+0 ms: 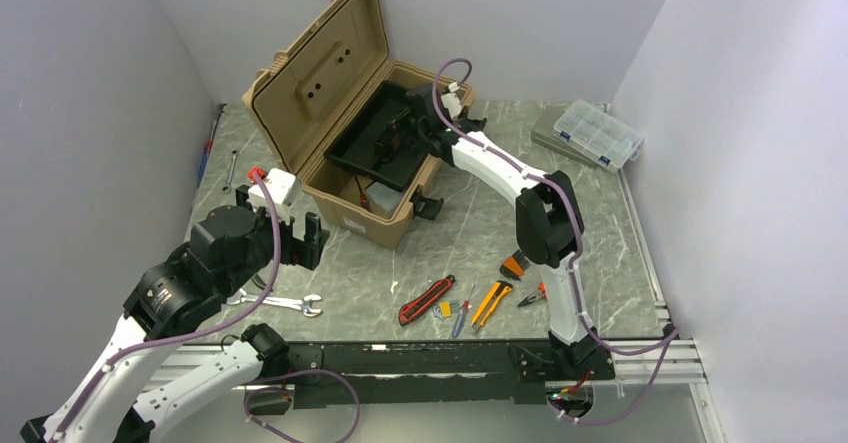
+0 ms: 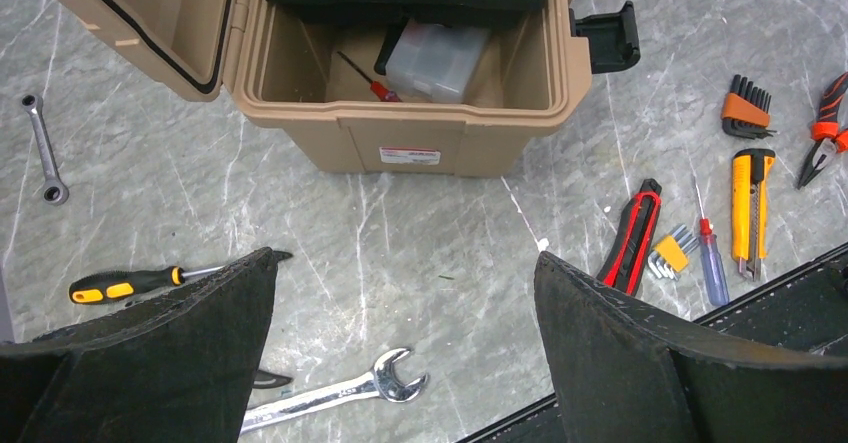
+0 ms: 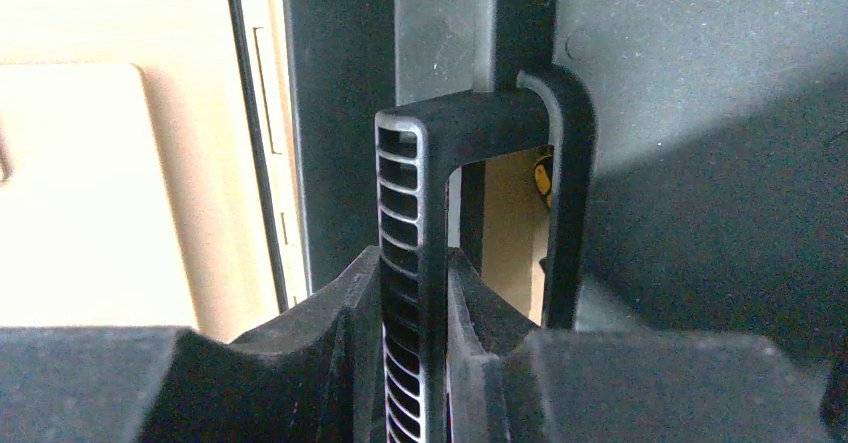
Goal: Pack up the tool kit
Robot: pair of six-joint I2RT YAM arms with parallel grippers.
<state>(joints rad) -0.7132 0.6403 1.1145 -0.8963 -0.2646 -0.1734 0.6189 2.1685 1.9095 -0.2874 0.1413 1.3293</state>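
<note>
The tan tool kit box (image 1: 352,210) stands open at the table's back, its lid (image 1: 320,73) leaning back to the left. A black insert tray (image 1: 380,141) lies slanted across the box's far half. My right gripper (image 1: 408,131) reaches into it and is shut on the tray's ribbed black handle (image 3: 410,183), which runs between both fingers (image 3: 345,303). My left gripper (image 2: 405,258) hovers open over the table in front of the box (image 2: 450,138), holding nothing. A small clear case (image 2: 435,58) and a red screwdriver (image 2: 362,75) lie inside the box.
Loose on the table: silver wrench (image 2: 335,393), yellow-black screwdriver (image 2: 125,285), ratchet spanner (image 2: 45,148), red-black knife (image 2: 632,235), yellow knife (image 2: 750,208), orange hex keys (image 2: 747,108), pliers (image 2: 825,133). A clear organiser case (image 1: 595,133) sits back right. Walls close three sides.
</note>
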